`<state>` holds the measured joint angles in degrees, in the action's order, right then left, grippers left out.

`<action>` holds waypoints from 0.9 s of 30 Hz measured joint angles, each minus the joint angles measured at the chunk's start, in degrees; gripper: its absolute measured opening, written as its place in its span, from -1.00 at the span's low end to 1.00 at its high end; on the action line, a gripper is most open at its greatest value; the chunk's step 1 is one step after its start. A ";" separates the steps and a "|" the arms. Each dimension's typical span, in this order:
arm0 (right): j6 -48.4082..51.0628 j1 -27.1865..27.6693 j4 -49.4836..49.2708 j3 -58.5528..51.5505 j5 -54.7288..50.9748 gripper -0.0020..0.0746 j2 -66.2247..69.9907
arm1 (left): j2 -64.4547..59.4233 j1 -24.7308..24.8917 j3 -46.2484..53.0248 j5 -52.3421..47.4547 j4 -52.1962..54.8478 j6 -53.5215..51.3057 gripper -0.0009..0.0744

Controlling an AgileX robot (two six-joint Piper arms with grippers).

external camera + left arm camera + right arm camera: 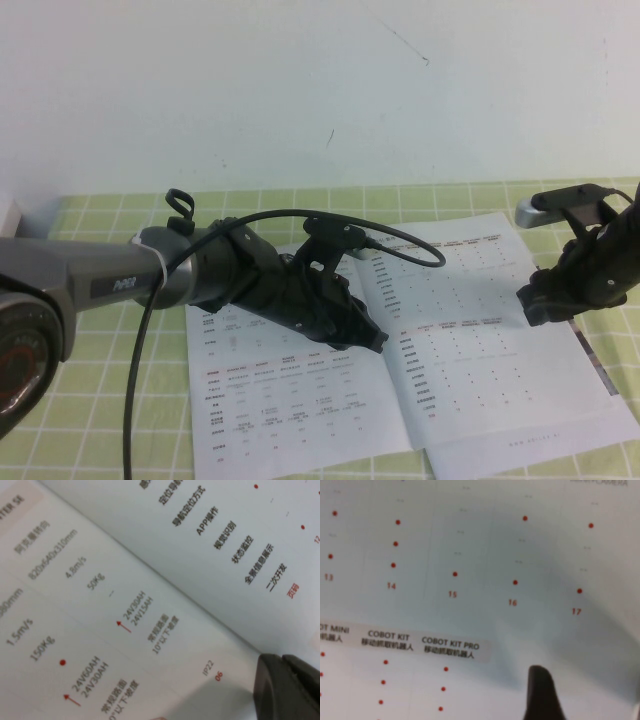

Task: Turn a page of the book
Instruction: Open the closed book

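Note:
The book [300, 400] lies open and flat on the table. Its right-hand page [470, 300] carries sparse dotted tables under reddish headings. My left gripper [378, 341] is low over the left-hand sheet, next to the centre fold, with its fingers [280, 685] shut together and empty. The left wrist view shows the book's printed tables and fold [150, 580] close up. My right gripper [528, 300] hovers over the outer edge of the right-hand page. It is open: one dark finger [540, 695] shows just above the dotted page [470, 555].
The book rests on a green checkered cloth [100, 420] in front of a white wall. The left arm's black cable [140, 340] hangs down at the left. The page's right edge lies near the table's right side.

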<state>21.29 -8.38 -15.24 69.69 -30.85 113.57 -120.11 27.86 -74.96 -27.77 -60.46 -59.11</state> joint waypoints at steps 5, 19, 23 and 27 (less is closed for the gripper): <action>0.00 0.00 -0.44 0.00 0.00 0.06 0.00 | 0.00 0.00 0.00 0.00 0.00 0.00 -0.99; 1.01 0.00 -0.91 0.00 0.00 0.02 0.00 | 0.00 0.00 0.00 0.00 0.00 0.00 -0.99; 1.70 0.00 -0.91 0.00 0.00 0.02 0.00 | 0.00 0.00 0.00 0.00 0.00 0.00 -0.99; 2.18 0.00 -0.91 0.00 0.00 0.02 0.00 | 0.00 0.00 0.00 0.00 0.00 -0.11 -0.99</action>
<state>23.47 -8.38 -16.15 69.69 -30.85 113.57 -120.11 27.86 -74.96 -27.77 -60.46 -59.23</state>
